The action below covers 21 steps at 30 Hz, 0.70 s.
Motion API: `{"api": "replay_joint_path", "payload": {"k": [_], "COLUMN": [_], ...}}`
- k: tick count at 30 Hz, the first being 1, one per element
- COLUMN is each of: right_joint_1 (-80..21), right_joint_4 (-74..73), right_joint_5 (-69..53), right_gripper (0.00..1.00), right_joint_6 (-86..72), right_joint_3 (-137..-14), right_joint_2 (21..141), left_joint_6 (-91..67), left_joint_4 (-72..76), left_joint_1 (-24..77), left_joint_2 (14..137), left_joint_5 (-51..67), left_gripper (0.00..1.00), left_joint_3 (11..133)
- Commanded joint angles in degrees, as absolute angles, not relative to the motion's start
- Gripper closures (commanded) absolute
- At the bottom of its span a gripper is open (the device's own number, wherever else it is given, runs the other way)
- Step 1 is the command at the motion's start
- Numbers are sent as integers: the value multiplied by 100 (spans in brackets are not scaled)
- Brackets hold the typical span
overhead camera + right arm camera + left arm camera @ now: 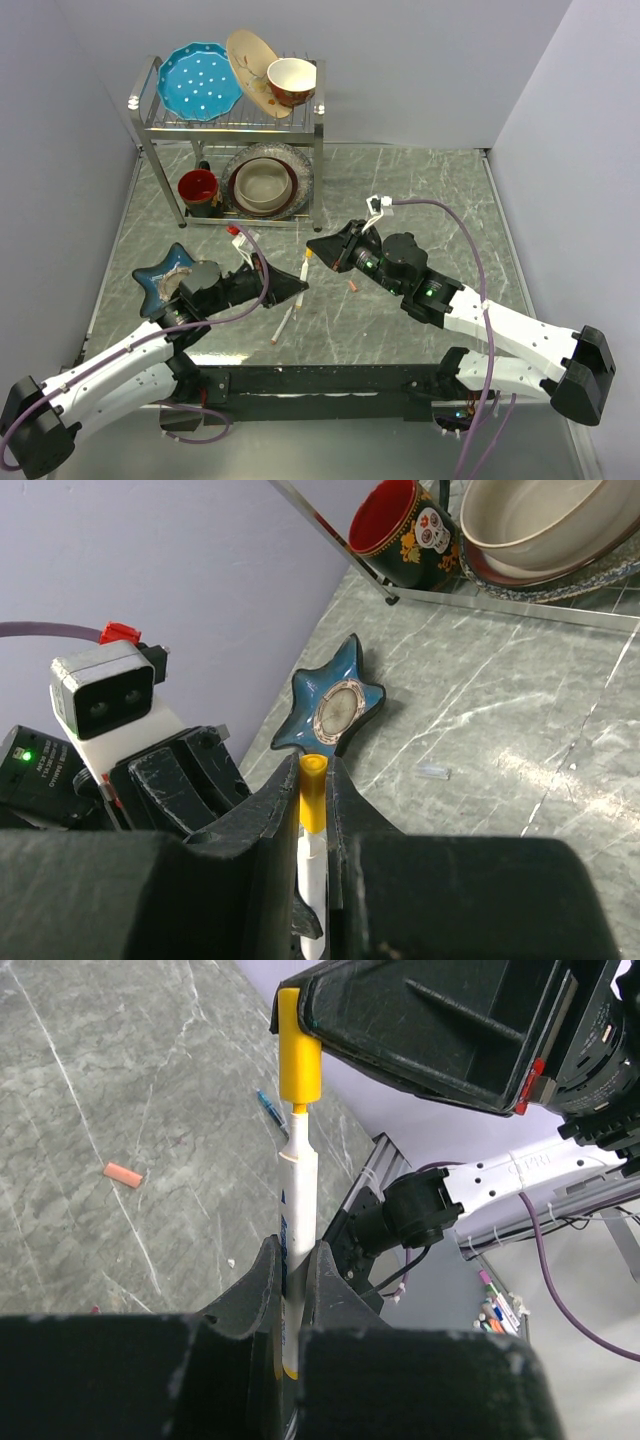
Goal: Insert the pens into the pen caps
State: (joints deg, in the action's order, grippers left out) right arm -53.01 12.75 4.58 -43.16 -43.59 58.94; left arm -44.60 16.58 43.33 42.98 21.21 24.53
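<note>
My left gripper is shut on the barrel of a white pen. The pen's tip sits in a yellow cap. My right gripper is shut on that yellow cap, with the white barrel below it. In the top view the tips of the two grippers are a little apart, the left and the right. A second white pen with a red end lies on the table near the left arm. A loose orange cap lies by the right arm. A dark blue pen lies further off.
A blue star-shaped dish sits by the left arm. A metal dish rack at the back holds plates, bowls and a red mug. A small clear cap lies on the marble table.
</note>
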Motion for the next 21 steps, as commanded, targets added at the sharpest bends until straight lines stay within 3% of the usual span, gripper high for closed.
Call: {"api": "replay_joint_path", "payload": {"k": [1,14,21], "right_joint_1": [-5405,-6582,-6882], "right_joint_4": [1441,651,808], "right_joint_5": [589,2344,2339], "right_gripper": [100,100,99], "right_joint_6": [-4280,-4316,-4219], "right_joint_3": [-4448,-4491,-4386], "right_joint_2": [5819,5906,5687], "left_joint_6": [-4333,-4236,-3982], "left_joint_4": [1934,1767,1591], "left_joint_1": [4351,4342,4351], "left_joint_2": [4289,4543,4535], "left_joint_5": [2154,1810,1828], "left_gripper": [99,99,99], "left_joint_3": [2716,3137,3419]}}
